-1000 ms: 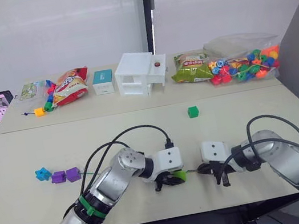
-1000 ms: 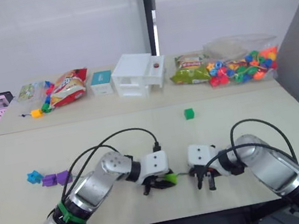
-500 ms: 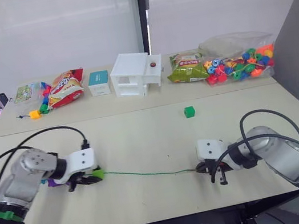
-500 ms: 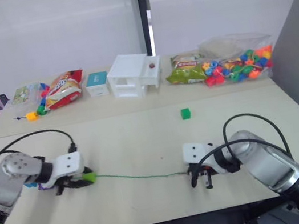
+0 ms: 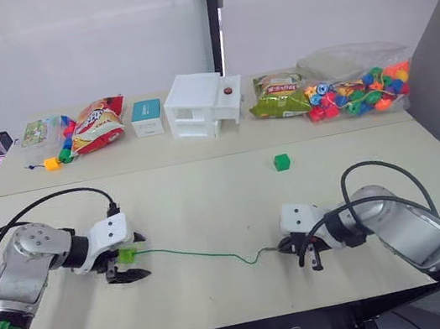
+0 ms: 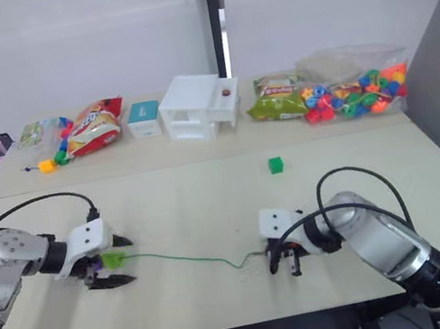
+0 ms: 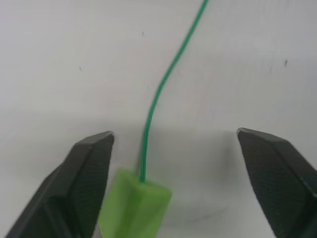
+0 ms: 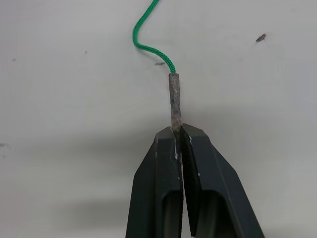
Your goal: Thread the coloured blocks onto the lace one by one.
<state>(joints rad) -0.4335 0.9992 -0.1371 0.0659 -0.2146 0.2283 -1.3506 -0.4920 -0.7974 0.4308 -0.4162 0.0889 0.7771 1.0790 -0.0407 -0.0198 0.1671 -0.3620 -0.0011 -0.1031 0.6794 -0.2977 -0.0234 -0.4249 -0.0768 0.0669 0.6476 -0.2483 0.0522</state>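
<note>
— Where is the lace (image 5: 202, 254) right now?

— It lies across the front of the bench (image 5: 208, 192), running from the left gripper (image 5: 128, 264) over to the right gripper (image 5: 308, 253), with a small wave in it near the right end.

— And the right jaws?

— Pressed together on the lace's stiff pale tip (image 8: 174, 96); the wrist view shows the tip sticking out from between the two black fingers (image 8: 161, 168), the green cord curling away beyond it.

— The left jaws?

— Spread wide, gripping nothing. A green block (image 7: 134, 206) sits on the bench between the two fingers (nearer one finger than the other), already on the lace, which comes out of its top face.

— Other blocks?

— A second green block (image 5: 283, 162) lies alone further back on the bench, well apart from both grippers. I cannot make out the purple or blue ones behind the left arm.

— Anything at the back?

— A white box (image 5: 205, 105), snack bags (image 5: 100, 124) and a clear bag of mixed beads (image 5: 359, 91).
</note>
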